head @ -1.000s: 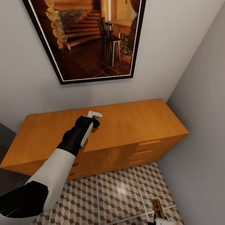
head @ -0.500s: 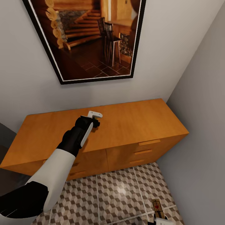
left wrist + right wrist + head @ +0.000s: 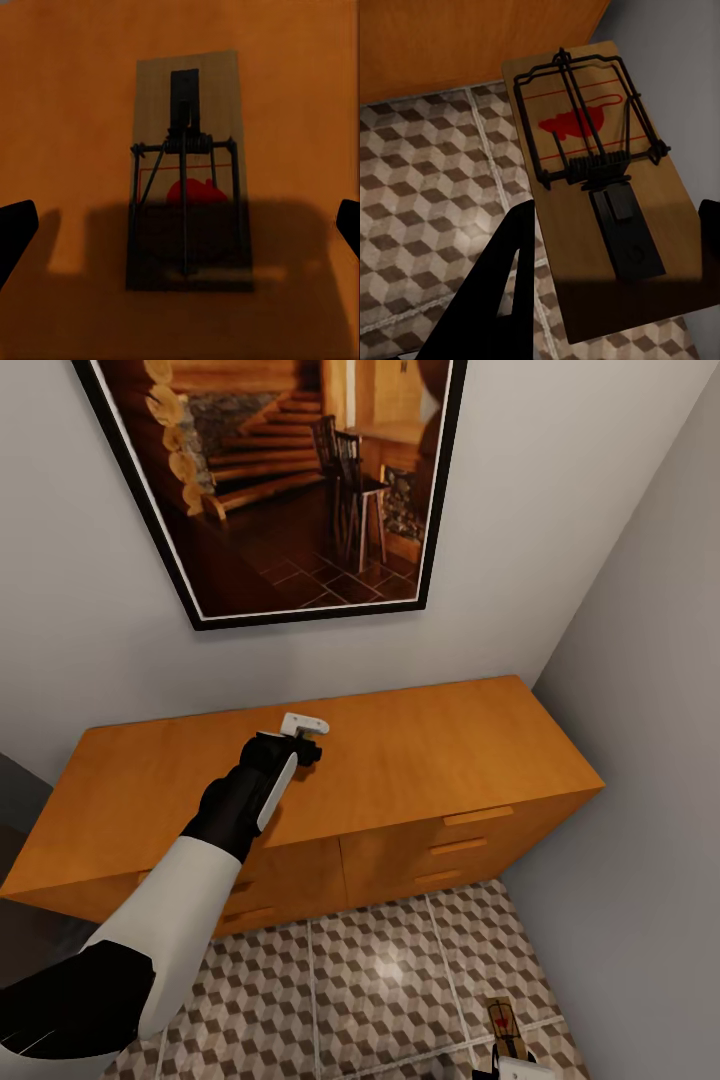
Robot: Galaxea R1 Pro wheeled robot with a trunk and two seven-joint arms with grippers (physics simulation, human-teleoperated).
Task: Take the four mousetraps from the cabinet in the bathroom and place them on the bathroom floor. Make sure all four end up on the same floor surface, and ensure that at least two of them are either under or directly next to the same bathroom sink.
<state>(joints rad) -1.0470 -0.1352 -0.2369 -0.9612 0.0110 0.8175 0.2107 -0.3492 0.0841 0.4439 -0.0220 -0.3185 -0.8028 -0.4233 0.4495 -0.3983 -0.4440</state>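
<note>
Cabinet spans the middle of the head view, an orange-brown sideboard with slim bar handles on its drawer fronts, set against a grey wall under a large black-framed picture of a wooden interior at twelve o'clock. From about eight o'clock the left arm reaches up over the cabinet top, and the left gripper hangs above the wood near the middle of the top. Its wrist camera looks straight down on a mousetrap lying flat on the cabinet top, a brown board with dark wire parts and a red mark; the two dark fingertips show at opposite edges of that picture, spread wide and well clear of the board on both sides, so the left gripper grasps nothing. Below the cabinet, the bathroom floor shows its cube-patterned tiles with pale grout lines. At about five o'clock, at the lower edge of the head view, a second mousetrap sits at the tip of the right gripper. The right wrist camera shows this trap up close, its board running between the dark fingers, above the tiles beside the cabinet; whether the fingers press on it I cannot tell.
</note>
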